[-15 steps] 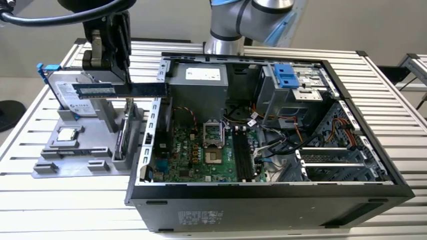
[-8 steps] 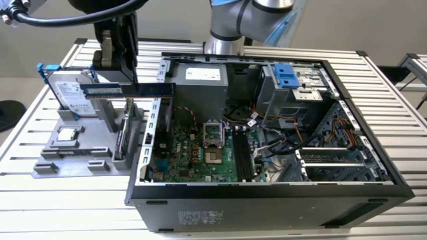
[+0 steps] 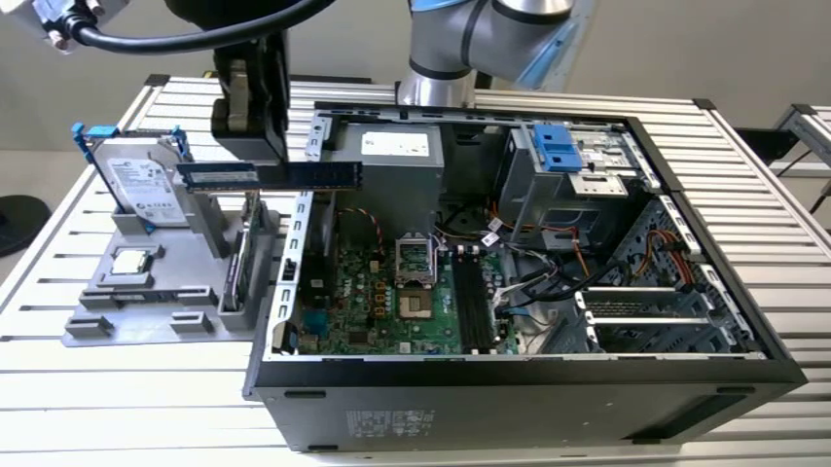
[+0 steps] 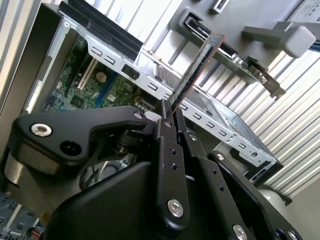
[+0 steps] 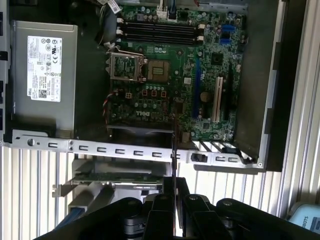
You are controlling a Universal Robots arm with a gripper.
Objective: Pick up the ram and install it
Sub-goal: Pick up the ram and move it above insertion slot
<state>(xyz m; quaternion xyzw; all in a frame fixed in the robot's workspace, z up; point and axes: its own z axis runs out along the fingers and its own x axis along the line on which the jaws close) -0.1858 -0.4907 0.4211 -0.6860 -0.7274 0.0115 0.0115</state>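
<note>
grip: black gripper (image 3: 256,158) clamped on thin blue-green ram stick (image 3: 318,175), top edge, likely keeping contacts free.
place: above open black computer case (image 3: 520,409) wall.

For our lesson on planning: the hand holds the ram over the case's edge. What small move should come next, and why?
Probably carry the ram toward the exterior view's right, over the dark slots. The hand grips it above the case wall, short of them.
</note>
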